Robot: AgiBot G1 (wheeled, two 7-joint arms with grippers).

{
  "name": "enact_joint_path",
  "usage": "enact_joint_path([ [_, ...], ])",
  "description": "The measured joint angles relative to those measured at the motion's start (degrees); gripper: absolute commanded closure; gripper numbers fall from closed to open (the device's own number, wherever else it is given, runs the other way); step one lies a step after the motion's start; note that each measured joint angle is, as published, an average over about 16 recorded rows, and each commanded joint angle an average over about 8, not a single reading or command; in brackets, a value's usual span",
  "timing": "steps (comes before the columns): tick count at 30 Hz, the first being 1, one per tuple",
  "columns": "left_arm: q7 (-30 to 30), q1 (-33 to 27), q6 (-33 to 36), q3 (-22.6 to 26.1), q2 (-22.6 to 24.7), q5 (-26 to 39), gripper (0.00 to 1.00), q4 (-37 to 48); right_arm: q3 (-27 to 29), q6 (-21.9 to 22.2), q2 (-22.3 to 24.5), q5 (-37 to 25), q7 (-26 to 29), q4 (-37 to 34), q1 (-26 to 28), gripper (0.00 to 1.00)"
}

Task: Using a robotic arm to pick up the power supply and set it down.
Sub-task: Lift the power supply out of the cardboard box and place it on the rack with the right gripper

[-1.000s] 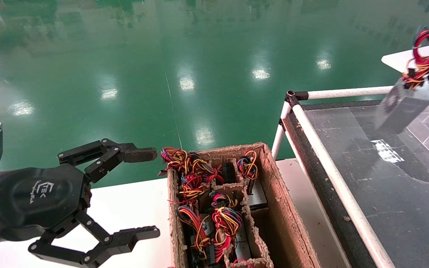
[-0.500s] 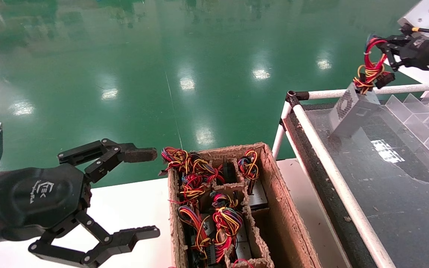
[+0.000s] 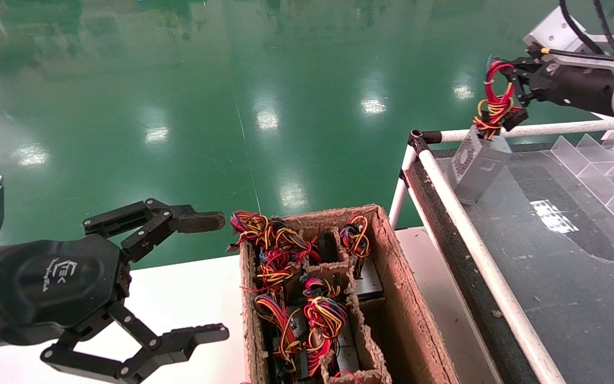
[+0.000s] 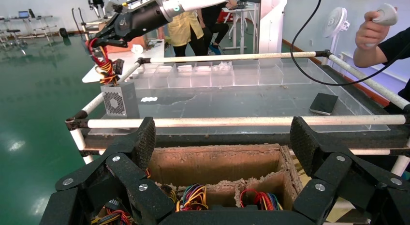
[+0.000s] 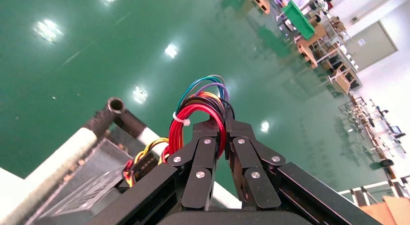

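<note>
- Grey power supply (image 3: 476, 162) hangs below your right gripper (image 3: 505, 80), fingers clenched on its wires, over the table's (image 3: 579, 277) far-left corner.
- Left gripper (image 3: 200, 277) is parked, fingers spread; its logo is unreadable.

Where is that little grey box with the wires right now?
The power supply hangs by its wires from the right gripper, upper right in the head view, over the railed table's far-left corner.

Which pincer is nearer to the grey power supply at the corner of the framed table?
The right. The right pincer is shut on the wire bundle of the power supply. The left pincer stands open, far away, beside the brown carton.
</note>
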Motion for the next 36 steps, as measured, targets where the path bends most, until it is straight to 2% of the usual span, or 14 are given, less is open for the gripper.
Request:
enact_joint_path([
  [24, 0.0, 0.0, 0.0, 0.0, 0.0, 0.0, 0.00, 0.0, -0.7, 1.3, -4.4, -1.0, -0.6, 0.0, -0.3, 1.00],
  [25, 0.0, 0.0, 0.0, 0.0, 0.0, 0.0, 0.00, 0.0, -0.7, 1.4, -4.5, -1.0, -0.6, 0.0, -0.3, 0.96],
  [32, 0.0, 0.0, 0.0, 0.0, 0.0, 0.0, 0.00, 0.0, -0.8, 1.4, -4.7, -1.1, -0.3, -0.3, -0.4, 0.10],
  [33, 0.0, 0.0, 0.0, 0.0, 0.0, 0.0, 0.00, 0.0, -0.8, 1.4, -4.7, -1.1, -0.2, -0.3, -0.5, 0.01],
  [36, 0.0, 0.0, 0.0, 0.0, 0.0, 0.0, 0.00, 0.0, -0.8, 1.4, -4.8, -1.1, 0.0, -0.3, -0.6, 0.00],
])
